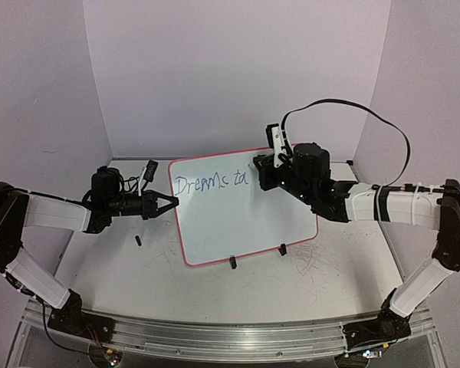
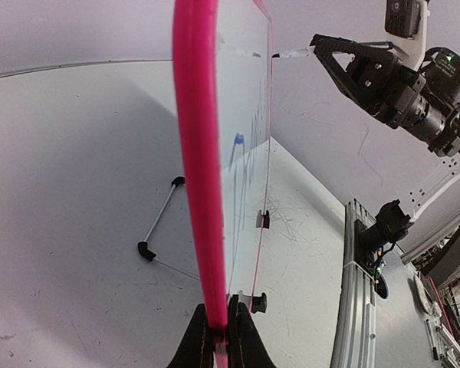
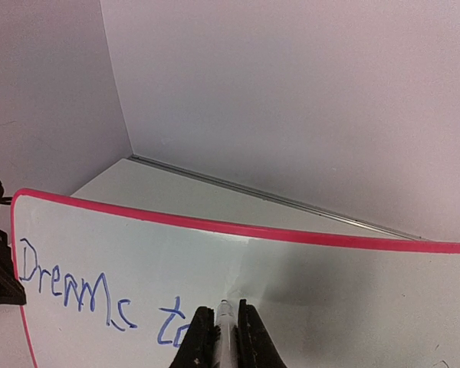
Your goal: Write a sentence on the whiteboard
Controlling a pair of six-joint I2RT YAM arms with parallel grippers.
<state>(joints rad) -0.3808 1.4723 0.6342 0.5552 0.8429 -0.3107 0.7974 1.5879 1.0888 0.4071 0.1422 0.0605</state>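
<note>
**Inspector:** Where does the board stand?

**Operator:** The whiteboard (image 1: 241,218) stands tilted at mid-table on its two clip feet (image 1: 233,262). "Dreams to" is written across its upper part.

**Inspector:** Jaws?

**Operator:** The left gripper (image 2: 221,337) is clenched on the board's left pink rim. The right gripper (image 1: 261,165) grasps the marker (image 3: 225,313), with the tip just right of "to". I cannot tell whether it is touching.

**Inspector:** Recommendation for the stroke?

**Operator:** In my judgement, light and even pressure. The board rests only on those feet, so my left clamp must brace against the push. I would leave a gap after "to", match the letter height, and run the baseline level toward the right edge.
</note>
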